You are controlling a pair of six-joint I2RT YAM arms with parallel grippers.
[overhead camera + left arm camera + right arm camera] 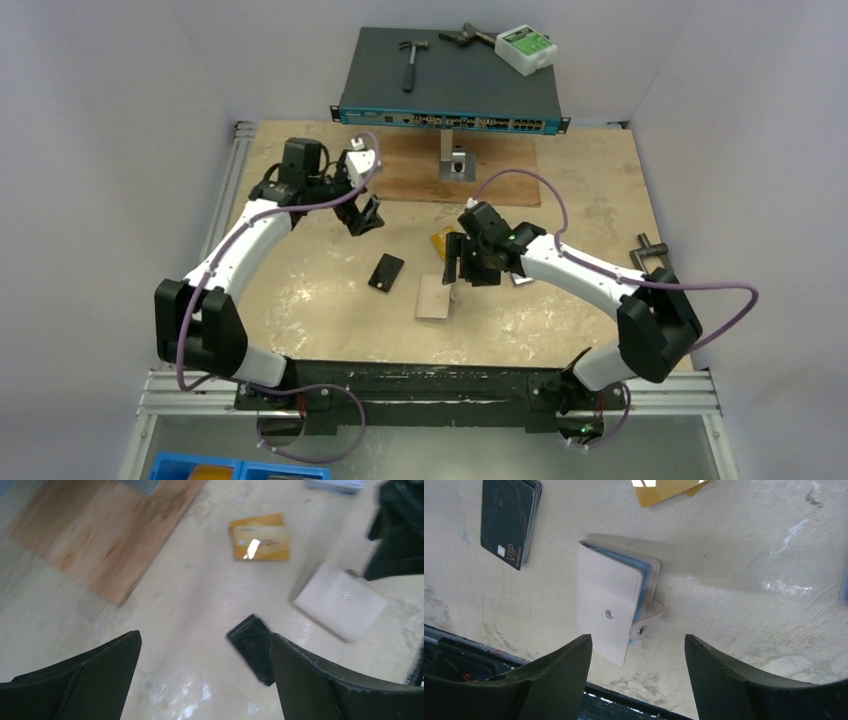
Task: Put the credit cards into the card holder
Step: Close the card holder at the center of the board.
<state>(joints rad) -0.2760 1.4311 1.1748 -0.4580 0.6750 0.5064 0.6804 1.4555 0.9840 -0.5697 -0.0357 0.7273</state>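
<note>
left pincer [204,636] wide, empty | right pincer [637,639] parted, empty, at card holder [606,600] edge | black card [508,520] apart

The beige card holder [434,299] lies flat near the middle of the surface [320,305]. A black card [386,271] lies at its 10 o'clock, apart from it. An orange-yellow card [439,240] lies at its 12 o'clock, partly hidden by the right tool [456,270], which hangs over the holder's right edge. The left tool [365,215] is at the black card's 11 o'clock, beside a wooden board [500,178].
</note>
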